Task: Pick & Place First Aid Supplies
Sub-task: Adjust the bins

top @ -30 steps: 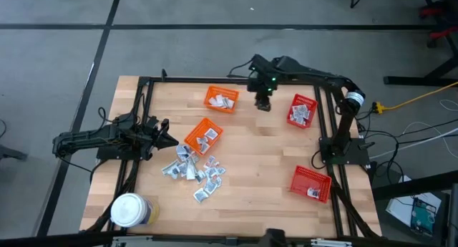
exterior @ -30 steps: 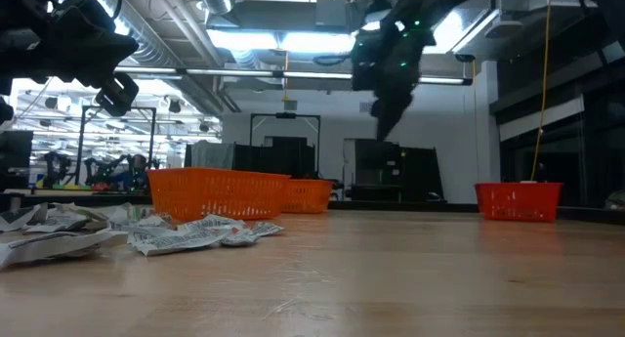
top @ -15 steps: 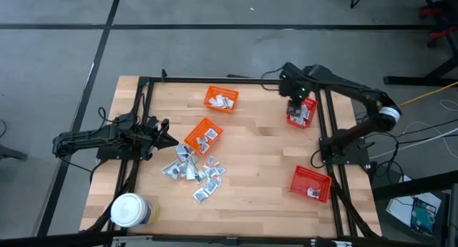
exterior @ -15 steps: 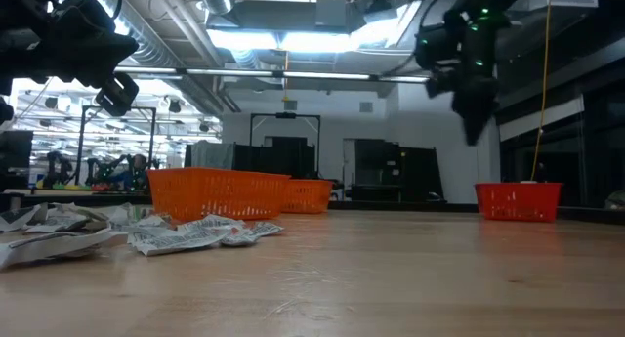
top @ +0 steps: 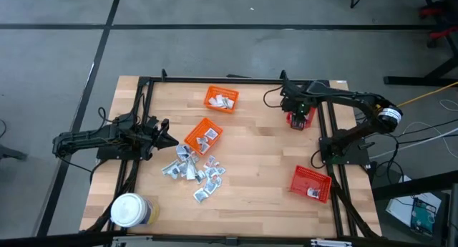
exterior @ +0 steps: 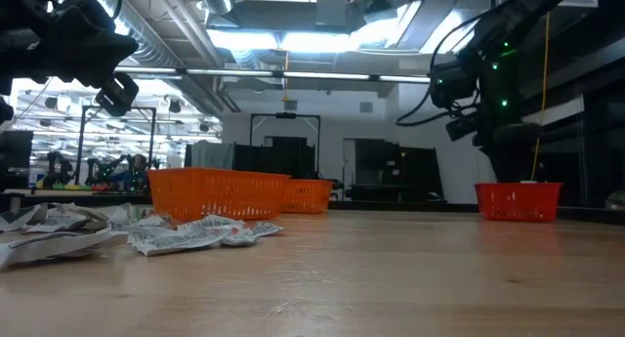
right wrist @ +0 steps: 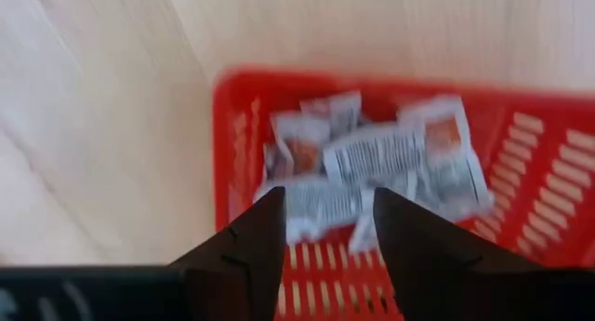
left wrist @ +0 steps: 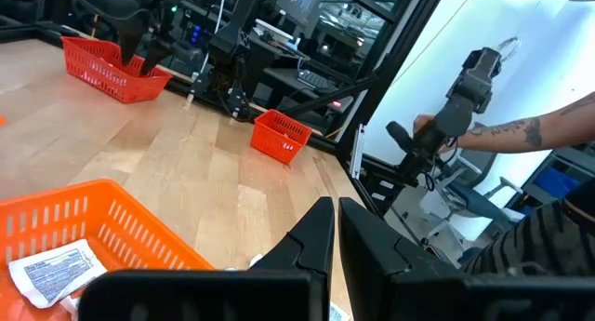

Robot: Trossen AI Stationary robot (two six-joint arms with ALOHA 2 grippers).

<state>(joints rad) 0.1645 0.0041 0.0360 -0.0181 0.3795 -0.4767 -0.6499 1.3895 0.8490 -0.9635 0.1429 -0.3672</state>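
High view: the right gripper (top: 297,112) hangs over the red basket (top: 302,119) at two o'clock on the counter (top: 257,161). The left gripper (top: 170,139) waits at nine o'clock, by loose first aid supplies (top: 193,169).

Left wrist view: its jaws are clenched, empty.

Right wrist view: jaws parted, holding nothing, above packets (right wrist: 372,163) lying in the red basket.

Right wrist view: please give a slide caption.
Open right end effector above a red basket holding sachets.
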